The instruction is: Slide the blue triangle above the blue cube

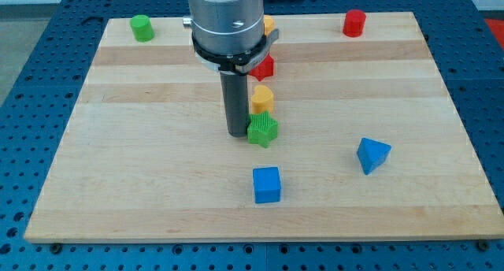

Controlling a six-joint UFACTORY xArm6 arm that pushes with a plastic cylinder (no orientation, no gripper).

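Blue triangle lies right of, well apart from, blue cube. My tip touches the green star. No gripper is fitted.

— How many blocks sit on the wooden board?

— Eight: two blue, a blue cube and a blue triangle; two green, a cylinder and a star; two red; two yellow.

— And rods?

— None.
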